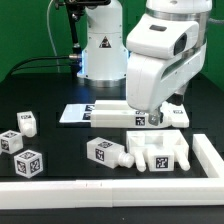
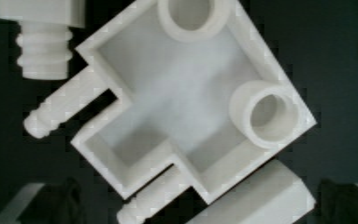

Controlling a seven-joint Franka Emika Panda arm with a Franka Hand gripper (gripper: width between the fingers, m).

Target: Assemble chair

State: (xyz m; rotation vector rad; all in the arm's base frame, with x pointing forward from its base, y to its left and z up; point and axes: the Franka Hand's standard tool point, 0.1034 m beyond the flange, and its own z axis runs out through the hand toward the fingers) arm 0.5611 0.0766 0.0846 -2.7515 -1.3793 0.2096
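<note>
The chair's white tagged pieces lie on the black table. Three small cube legs (image 1: 28, 122) (image 1: 10, 142) (image 1: 30, 162) sit at the exterior view's left. A pegged block (image 1: 105, 152) lies in front of centre, beside a wide pegged piece (image 1: 160, 152). The wrist view shows that wide piece (image 2: 176, 110) with two round sockets and side pegs, and the pegged block (image 2: 41, 50). A flat slab (image 1: 172, 115) lies by my gripper (image 1: 142, 120). The gripper is low over a small tagged white piece (image 2: 247, 195). Its fingers stand wide apart, not clamped on it.
The marker board (image 1: 85, 112) lies flat behind centre. A long white border rail (image 1: 100, 186) runs along the front and up the exterior view's right (image 1: 207, 152). The robot base (image 1: 100, 45) stands at the back.
</note>
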